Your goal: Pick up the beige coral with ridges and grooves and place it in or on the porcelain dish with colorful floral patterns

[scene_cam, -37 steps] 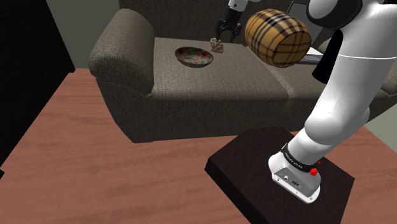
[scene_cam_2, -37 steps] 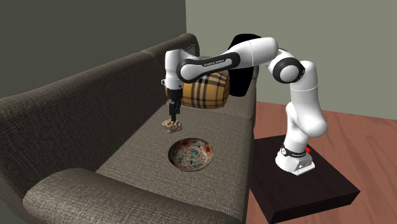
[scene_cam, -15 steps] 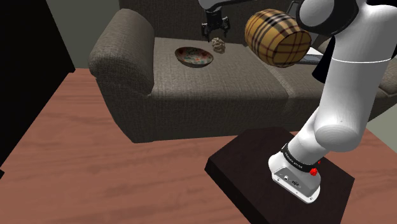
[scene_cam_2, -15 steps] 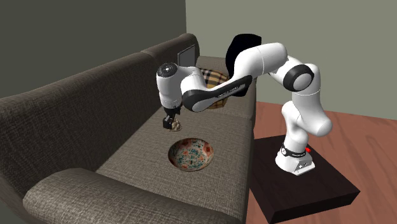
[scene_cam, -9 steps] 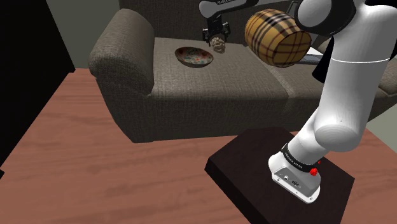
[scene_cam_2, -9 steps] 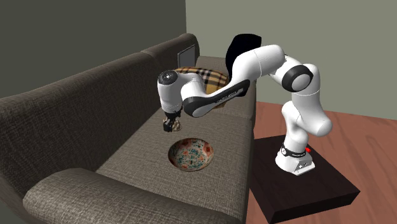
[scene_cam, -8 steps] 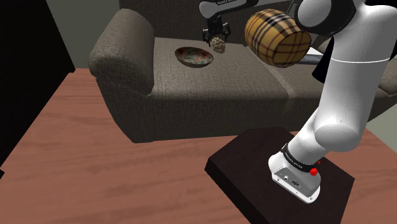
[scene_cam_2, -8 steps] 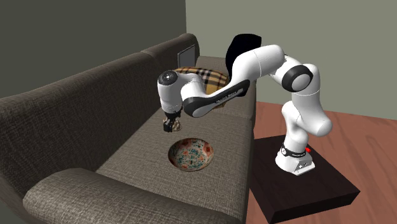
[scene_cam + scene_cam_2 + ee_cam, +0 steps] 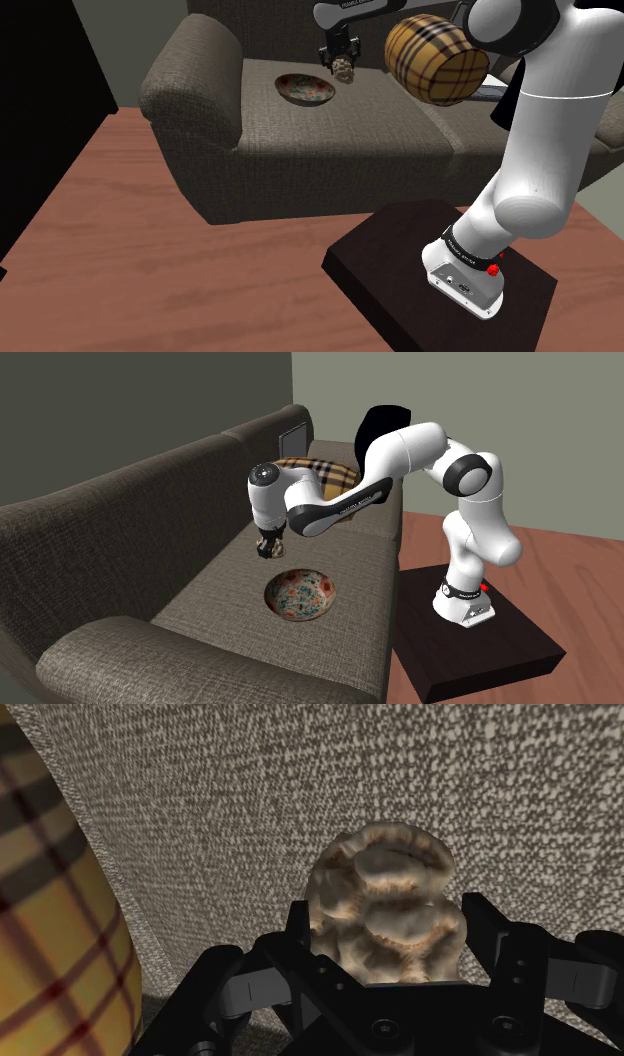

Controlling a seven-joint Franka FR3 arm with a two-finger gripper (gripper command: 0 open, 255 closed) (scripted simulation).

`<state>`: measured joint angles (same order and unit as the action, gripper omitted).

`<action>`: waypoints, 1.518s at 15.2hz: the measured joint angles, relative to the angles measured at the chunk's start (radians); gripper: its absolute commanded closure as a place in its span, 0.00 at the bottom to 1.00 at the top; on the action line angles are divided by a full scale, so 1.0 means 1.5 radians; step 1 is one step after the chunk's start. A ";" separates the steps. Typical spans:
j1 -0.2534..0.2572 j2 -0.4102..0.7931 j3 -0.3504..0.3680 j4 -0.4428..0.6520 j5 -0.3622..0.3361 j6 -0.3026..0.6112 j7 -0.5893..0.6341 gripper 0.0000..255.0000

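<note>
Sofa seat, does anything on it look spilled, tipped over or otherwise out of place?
Nothing spilled or damaged. The floral dish sits level and empty on the sofa seat, an unusual spot for one, and the gripper clasps the ridged beige coral just beside it. The plaid cushion looks intact.

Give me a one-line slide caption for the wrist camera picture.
Black gripper clasps the ridged beige coral, with grey woven sofa upholstery behind it and a yellow plaid bolster nearby.
</note>
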<state>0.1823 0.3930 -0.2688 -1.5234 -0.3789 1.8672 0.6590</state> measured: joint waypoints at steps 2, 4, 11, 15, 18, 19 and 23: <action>0.000 0.000 0.000 0.000 0.000 0.000 0.000 1.00; 0.000 0.000 0.000 0.000 0.000 0.000 0.000 1.00; 0.000 -0.003 -0.001 0.013 0.001 -0.016 -0.007 1.00; -0.001 -0.006 -0.001 0.040 0.003 -0.042 -0.019 1.00; 0.000 -0.007 -0.001 0.068 0.005 -0.070 -0.030 1.00; 0.000 -0.010 -0.001 0.073 0.005 -0.077 -0.032 1.00; 0.000 -0.007 -0.002 0.109 0.008 -0.108 -0.045 1.00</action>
<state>0.1818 0.3829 -0.2715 -1.3601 -0.3670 1.7055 0.5911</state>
